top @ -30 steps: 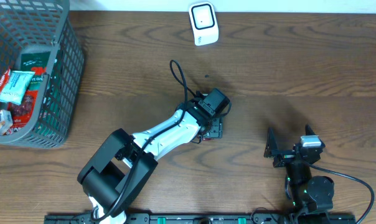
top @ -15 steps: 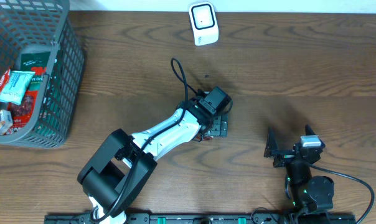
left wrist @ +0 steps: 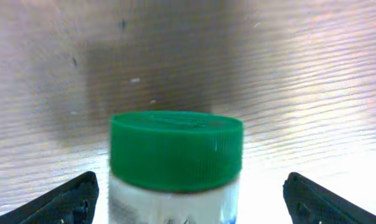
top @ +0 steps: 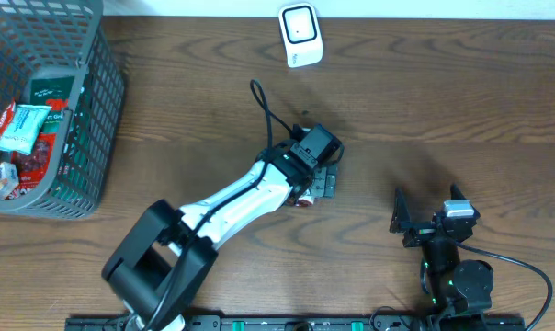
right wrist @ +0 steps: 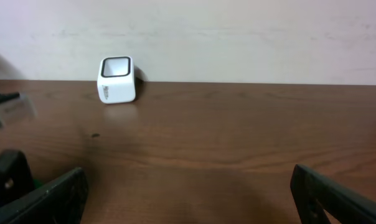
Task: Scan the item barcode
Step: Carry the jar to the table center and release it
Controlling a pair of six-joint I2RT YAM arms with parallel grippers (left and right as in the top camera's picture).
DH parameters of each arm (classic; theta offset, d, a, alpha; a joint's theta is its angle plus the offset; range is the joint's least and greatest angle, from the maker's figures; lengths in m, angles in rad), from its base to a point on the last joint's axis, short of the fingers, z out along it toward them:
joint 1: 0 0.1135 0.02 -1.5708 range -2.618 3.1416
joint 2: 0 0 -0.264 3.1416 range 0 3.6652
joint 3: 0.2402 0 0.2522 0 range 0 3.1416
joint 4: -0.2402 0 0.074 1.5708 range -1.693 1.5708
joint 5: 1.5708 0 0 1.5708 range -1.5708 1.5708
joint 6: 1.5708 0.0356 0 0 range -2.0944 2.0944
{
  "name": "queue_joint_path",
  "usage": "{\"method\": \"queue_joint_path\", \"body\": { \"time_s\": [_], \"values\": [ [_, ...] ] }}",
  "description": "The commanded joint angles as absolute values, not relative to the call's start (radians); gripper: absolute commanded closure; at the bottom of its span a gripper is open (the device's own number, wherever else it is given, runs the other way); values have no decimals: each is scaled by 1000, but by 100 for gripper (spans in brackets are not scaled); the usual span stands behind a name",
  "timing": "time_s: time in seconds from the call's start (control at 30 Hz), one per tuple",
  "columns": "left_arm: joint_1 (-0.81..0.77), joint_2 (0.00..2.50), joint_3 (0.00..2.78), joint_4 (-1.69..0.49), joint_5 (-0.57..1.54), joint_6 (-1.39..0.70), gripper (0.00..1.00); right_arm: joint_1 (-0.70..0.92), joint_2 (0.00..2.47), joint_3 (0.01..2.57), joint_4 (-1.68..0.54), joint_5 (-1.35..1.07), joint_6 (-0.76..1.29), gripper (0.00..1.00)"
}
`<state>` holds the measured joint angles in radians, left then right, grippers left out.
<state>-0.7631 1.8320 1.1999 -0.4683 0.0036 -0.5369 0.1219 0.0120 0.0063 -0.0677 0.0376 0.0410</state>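
Lying on its side, green cap pointing to the back, the bottle (left wrist: 175,180) sits between the left fingers (left wrist: 63,200), spread apart.

Nothing legible anywhere. Print on the printed packets (top: 25,127) in the grey mesh basket (top: 103,101), upper left, is too small to read. The green-capped white bottle (left wrist: 175,152) has a blurred label. The small white box-shaped scanner (right wrist: 116,79) bears one faint, unreadable mark.

Even light, glare on table (left wrist: 325,143), wrist view blurred
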Motion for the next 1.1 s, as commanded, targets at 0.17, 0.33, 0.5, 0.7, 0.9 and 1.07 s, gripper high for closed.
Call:
{"method": "queue_joint_path", "body": {
  "time_s": [0.17, 0.33, 0.5, 0.7, 0.9, 1.07],
  "values": [
    [-767, 1711, 1227, -487, -83, -497, 5, 118, 7, 6, -72, 40, 33, 1],
    [-767, 1660, 1230, -505, -100, -470, 5, 118, 7, 6, -72, 40, 33, 1],
    [-764, 1633, 1250, -556, -125, -447, 5, 118, 7, 6, -72, 40, 33, 1],
    [-724, 1633, 1372, -754, -124, -400, 5, 118, 7, 6, -72, 40, 33, 1],
    [-631, 1633, 1645, -1024, -125, -269, 5, 118, 7, 6, -72, 40, 33, 1],
    [-437, 1633, 1906, -1190, -125, -183, 5, 118, 7, 6, -72, 40, 33, 1]
  ]
}}
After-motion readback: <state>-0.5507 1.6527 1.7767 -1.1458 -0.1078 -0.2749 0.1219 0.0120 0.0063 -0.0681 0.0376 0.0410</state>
